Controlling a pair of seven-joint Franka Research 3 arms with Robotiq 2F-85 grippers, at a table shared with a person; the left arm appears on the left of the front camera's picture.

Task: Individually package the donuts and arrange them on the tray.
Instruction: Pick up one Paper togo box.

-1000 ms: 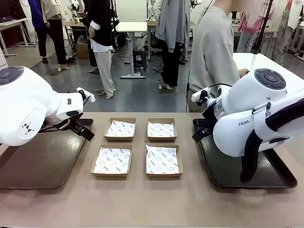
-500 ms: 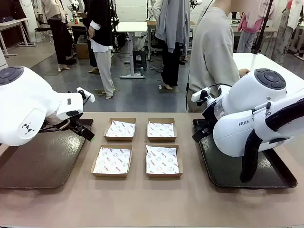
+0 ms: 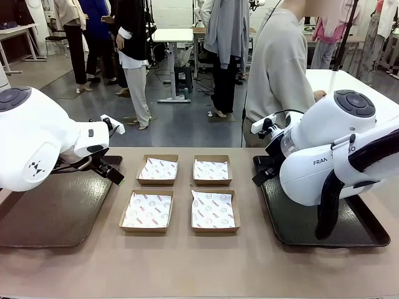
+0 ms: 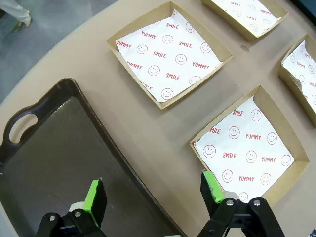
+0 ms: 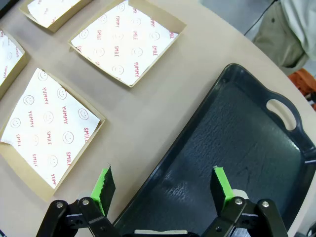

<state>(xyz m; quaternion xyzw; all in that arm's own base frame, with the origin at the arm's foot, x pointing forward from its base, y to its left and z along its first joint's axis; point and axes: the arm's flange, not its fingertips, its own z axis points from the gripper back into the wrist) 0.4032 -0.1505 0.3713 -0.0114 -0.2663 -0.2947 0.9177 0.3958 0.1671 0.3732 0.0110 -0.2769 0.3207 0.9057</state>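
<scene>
Packaging not begun. Four shallow brown cardboard boxes [image 3: 148,210], white printed-paper liners, sit centre of tabletop [image 3: 187,261], no donuts inside. Left dark plastic tray [image 3: 43,212], right dark plastic tray [image 3: 296,228] bare. Left gripper [image 4: 152,190], right gripper [image 5: 162,183] hover at tray edges, jaws apart, nothing held.

Left tray [image 3: 43,212], right tray [image 3: 290,227]: dark, handled, flat, well apart.

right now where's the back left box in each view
front view: back left box in the back row, left of the pair.
left wrist view: upper middle, whole.
right wrist view: top left corner, cut by the edge.
shared landmark: front left box, next to it in all three.
</scene>
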